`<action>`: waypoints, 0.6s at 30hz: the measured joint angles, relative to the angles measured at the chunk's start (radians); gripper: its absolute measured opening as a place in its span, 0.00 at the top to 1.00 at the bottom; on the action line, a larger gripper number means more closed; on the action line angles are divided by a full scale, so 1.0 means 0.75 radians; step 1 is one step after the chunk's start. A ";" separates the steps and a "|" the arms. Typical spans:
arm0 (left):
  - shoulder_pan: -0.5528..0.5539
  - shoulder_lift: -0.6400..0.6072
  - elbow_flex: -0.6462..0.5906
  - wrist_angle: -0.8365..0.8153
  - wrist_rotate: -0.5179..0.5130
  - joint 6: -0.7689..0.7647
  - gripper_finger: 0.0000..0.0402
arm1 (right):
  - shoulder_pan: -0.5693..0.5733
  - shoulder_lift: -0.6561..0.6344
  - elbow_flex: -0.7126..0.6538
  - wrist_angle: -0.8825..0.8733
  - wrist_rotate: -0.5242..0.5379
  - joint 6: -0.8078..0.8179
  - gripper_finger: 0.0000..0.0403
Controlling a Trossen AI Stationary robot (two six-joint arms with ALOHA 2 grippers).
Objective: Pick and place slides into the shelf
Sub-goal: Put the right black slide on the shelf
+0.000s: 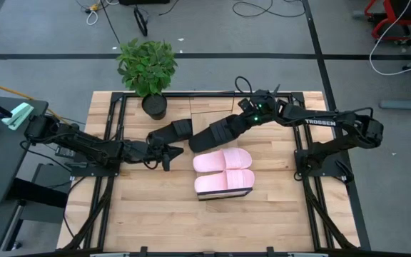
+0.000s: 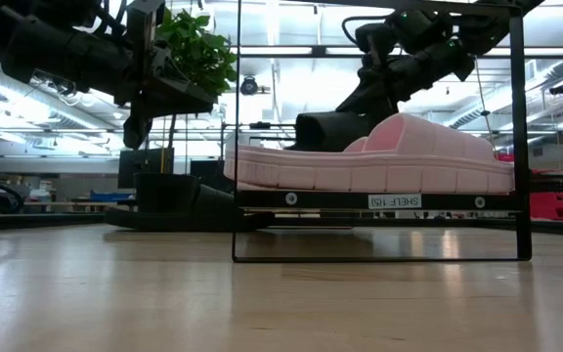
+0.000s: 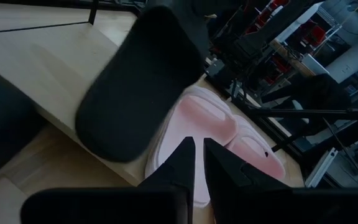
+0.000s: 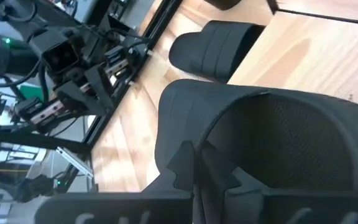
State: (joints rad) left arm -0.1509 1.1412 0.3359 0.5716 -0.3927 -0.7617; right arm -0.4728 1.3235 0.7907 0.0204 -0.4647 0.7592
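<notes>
Two pale pink slides [image 1: 223, 171] lie side by side, soles down, on top of the shelf [image 1: 225, 195] in the table's middle. In the low view the pink slides [image 2: 379, 161] rest on the shelf's board [image 2: 399, 200]. My right gripper [image 1: 240, 123] is shut on one black slide [image 1: 215, 134], just beyond the pink pair. The other black slide [image 1: 171, 130] lies on the table to its left. My left gripper [image 1: 167, 158] hovers shut near that slide, left of the shelf, touching nothing. My right gripper [image 4: 194, 171] pinches the black slide by the edge of its wide strap [image 4: 185, 152], at the end toward the table's right. It comes slanting down from the far right. The slide [image 2: 335, 132] is lifted clear and tilted, its free end pointing left.
A potted plant [image 1: 148, 68] stands at the table's far edge, behind the loose black slide. Black frame rails [image 1: 113, 128] run along both table sides. Bare wood [image 1: 205, 228] lies on the near side of the shelf.
</notes>
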 joint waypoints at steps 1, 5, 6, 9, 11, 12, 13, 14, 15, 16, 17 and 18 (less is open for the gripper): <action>0.000 0.000 0.000 0.000 0.000 0.000 0.91 | 0.000 0.001 -0.002 0.000 -0.001 0.004 0.98; 0.000 0.000 0.000 0.000 0.000 0.000 0.92 | -0.003 0.001 -0.024 0.004 0.012 0.031 0.98; 0.000 0.000 0.000 0.000 0.000 0.000 0.93 | -0.002 0.001 -0.032 0.007 0.012 0.035 0.98; 0.000 0.000 0.000 0.000 -0.005 0.000 0.92 | 0.006 0.000 -0.063 0.015 0.013 0.042 0.98; 0.001 0.000 0.000 0.000 -0.009 0.000 0.91 | 0.006 0.000 -0.091 0.011 0.013 0.063 0.98; 0.003 0.000 0.000 0.000 -0.010 0.000 0.90 | 0.006 0.000 -0.105 0.011 0.015 0.070 0.98; 0.004 0.000 0.000 0.000 -0.010 0.000 0.90 | 0.006 0.000 -0.117 0.009 0.017 0.073 0.98; 0.004 0.000 0.000 0.000 -0.010 0.000 0.90 | 0.007 0.000 -0.129 0.011 0.018 0.073 0.98; 0.004 0.000 0.000 -0.001 -0.010 0.000 0.90 | 0.008 0.000 -0.141 0.014 0.018 0.073 0.98; 0.004 0.000 0.000 -0.001 -0.010 0.000 0.90 | 0.008 0.000 -0.153 0.013 0.018 0.073 0.98; 0.004 0.000 0.000 0.000 -0.010 0.000 0.91 | 0.007 0.000 -0.165 0.016 0.022 0.073 0.98; 0.004 0.000 0.000 -0.001 -0.010 0.000 0.91 | 0.007 0.000 -0.176 0.016 0.028 0.073 0.98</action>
State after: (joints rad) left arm -0.1478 1.1412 0.3359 0.5713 -0.4004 -0.7620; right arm -0.4678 1.3231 0.6588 0.0321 -0.4436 0.8143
